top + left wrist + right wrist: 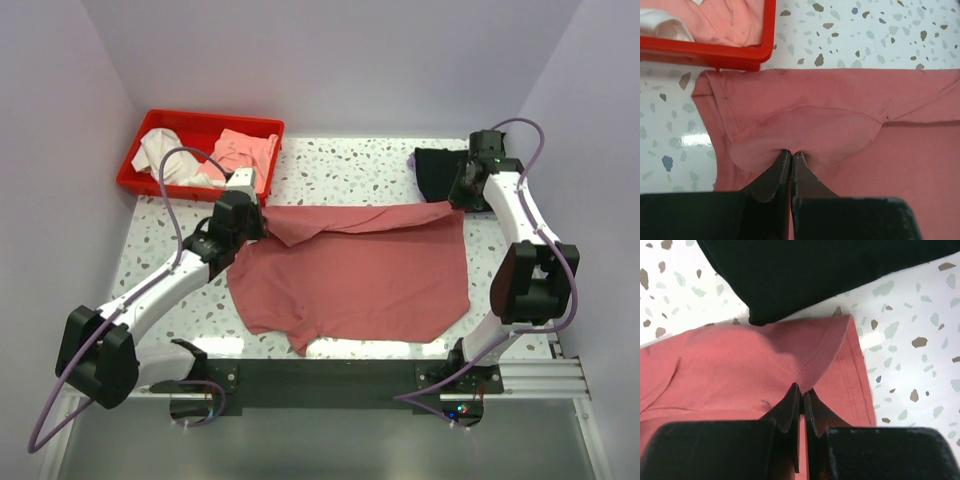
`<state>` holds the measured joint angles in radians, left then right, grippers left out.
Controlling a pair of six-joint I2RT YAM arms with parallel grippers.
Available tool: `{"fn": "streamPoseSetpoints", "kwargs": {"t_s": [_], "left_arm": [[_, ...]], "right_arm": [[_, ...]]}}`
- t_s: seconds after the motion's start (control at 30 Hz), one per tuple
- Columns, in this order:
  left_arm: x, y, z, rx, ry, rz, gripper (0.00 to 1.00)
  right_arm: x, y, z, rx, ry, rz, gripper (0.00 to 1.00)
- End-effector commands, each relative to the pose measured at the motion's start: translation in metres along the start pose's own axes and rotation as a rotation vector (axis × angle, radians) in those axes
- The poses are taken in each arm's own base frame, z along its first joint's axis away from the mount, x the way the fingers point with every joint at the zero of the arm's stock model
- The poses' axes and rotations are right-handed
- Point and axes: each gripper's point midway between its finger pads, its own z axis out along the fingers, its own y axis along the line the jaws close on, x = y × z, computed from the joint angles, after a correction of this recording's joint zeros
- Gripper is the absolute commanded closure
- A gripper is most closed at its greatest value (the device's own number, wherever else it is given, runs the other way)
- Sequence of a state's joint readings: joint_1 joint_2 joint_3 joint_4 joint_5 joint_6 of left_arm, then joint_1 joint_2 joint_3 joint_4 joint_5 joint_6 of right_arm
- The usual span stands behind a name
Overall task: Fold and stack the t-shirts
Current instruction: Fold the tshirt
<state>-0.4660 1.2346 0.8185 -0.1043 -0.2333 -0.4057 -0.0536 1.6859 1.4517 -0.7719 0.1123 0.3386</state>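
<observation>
The rose-red t-shirt (355, 275) lies spread across the middle of the table, its far edge folded over toward me. My left gripper (262, 222) is shut on the shirt's far left fold; in the left wrist view the cloth (805, 120) bunches at my gripper (791, 152). My right gripper (458, 205) is shut on the shirt's far right corner, seen pinched in the right wrist view (802, 387) with the cloth (740, 370) around it. The black t-shirt (437, 170) lies folded at the back right, just beyond the red corner; it also shows in the right wrist view (815, 270).
A red bin (152, 183) at the back left holds white and pink cloths; its corner shows in the left wrist view (752, 52). White walls close the table on three sides. The black rail (330, 375) runs along the near edge.
</observation>
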Motion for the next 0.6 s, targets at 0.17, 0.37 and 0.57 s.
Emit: {"fn": "streamPoseSetpoints", "kwargs": {"t_s": [0.17,0.37,0.57], "left_arm": [[0.038,0.005,-0.024,-0.046,0.115,-0.095,1.00],[0.059,0.009,-0.030,-0.063,0.156,-0.122,1.00],[0.069,0.013,-0.027,-0.080,0.174,-0.122,1.00]], "right_arm": [[0.002,-0.018,-0.022,0.077,0.048,-0.054,0.97],[0.016,-0.031,-0.020,0.139,0.093,-0.061,0.95],[0.029,-0.045,-0.010,0.212,0.121,-0.058,0.27]]}}
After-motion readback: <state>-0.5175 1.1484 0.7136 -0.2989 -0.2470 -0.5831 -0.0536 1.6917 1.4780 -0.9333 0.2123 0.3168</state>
